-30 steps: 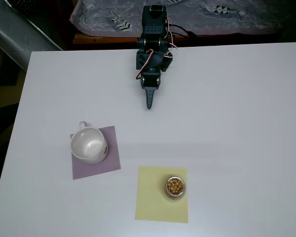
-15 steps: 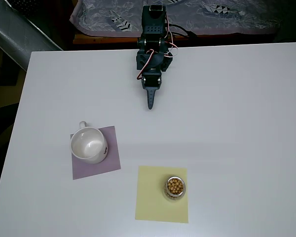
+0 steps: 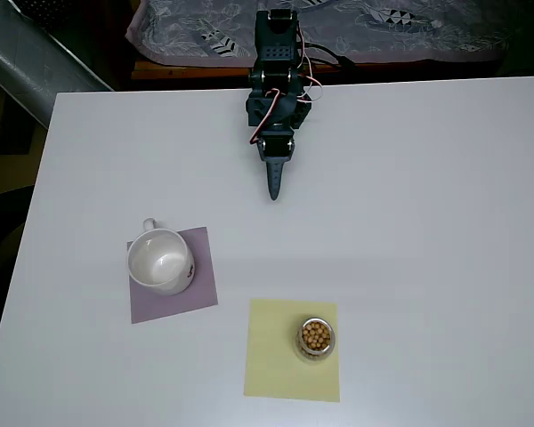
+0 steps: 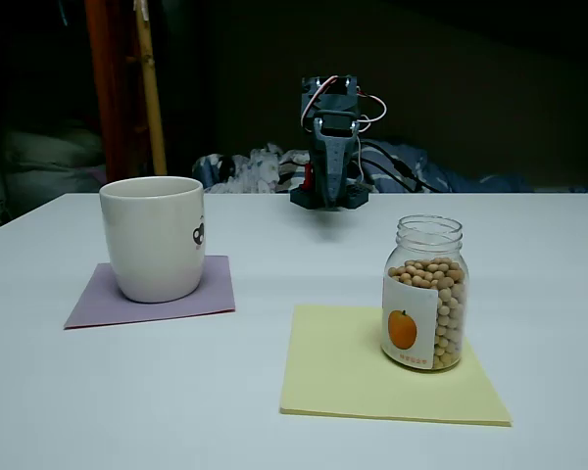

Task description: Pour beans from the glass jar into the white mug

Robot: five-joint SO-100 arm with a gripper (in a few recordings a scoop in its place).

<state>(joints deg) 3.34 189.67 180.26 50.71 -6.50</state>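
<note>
Overhead view: straight down over table (image 3: 427,222). Fixed view: low, near front edge, facing arm (image 4: 331,147). Shared: whole tabletop.

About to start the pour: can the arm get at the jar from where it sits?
Probably yes. The tool hangs near the arm's base, and bare table lies between it and the jar. The mug stands off to the side.

The glass jar (image 4: 424,292) stands upright with no lid, on a yellow sheet (image 4: 372,372), and has a white label with an orange picture. The beans (image 3: 316,334) inside it are small, round and tan, filling most of it. The white mug (image 4: 154,237) stands upright and empty on a purple sheet (image 3: 189,289), well apart from the jar.
</note>
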